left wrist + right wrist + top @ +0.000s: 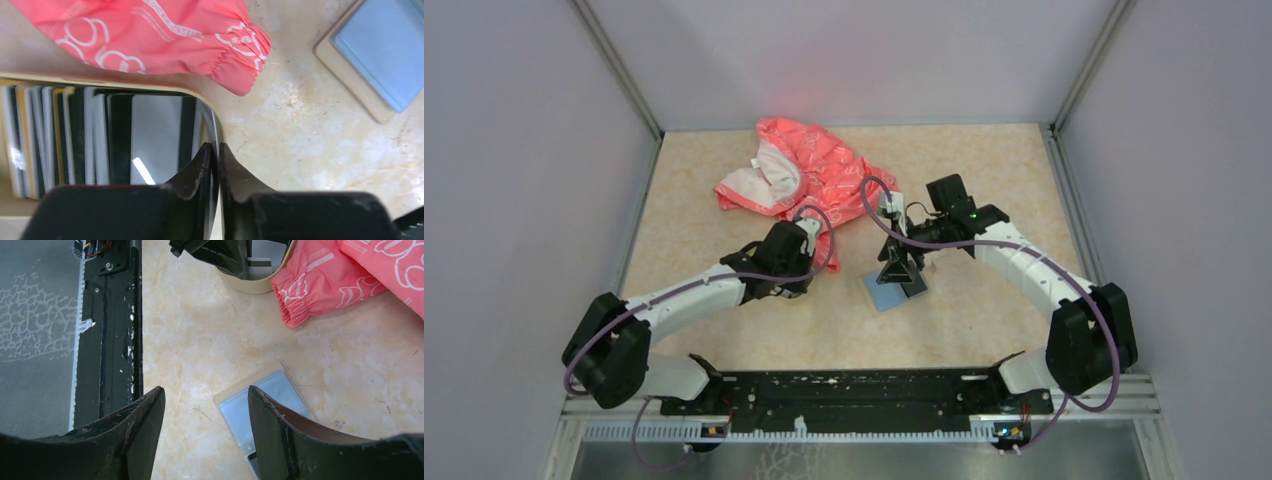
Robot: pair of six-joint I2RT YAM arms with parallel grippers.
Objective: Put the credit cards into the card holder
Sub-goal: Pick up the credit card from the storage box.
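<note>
Beige marbled table top (984, 180), walled in pale grey at 9, 12 and 3 o'clock, with a black base rail (854, 390) along 6 o'clock. Pink-red cloth (804, 165) bunched toward 12 o'clock, printed with white loops and lines of lettering too small to read, gathered cuff reaching toward the middle. Oval dish (125, 84) with a tan rim at 8 o'clock of that cuff, under the left arm. Card holder (886, 293) near the table's middle, lying open and flat, tan border around blue-grey lining, at 3 o'clock of the dish and apart from it. Credit cards (100, 140) standing on edge in the dish like files: dark with pale stripes, white, a few golden-tan edges, no print legible. Left gripper (218, 150) closed to a thin slit on the last card (212, 125) at the row's 3 o'clock end, beside the rim. Right gripper (205, 390) spread wide above the holder, one finger over the lining, contact unclear. Bare table at 3 and 6 o'clock of the holder.
</note>
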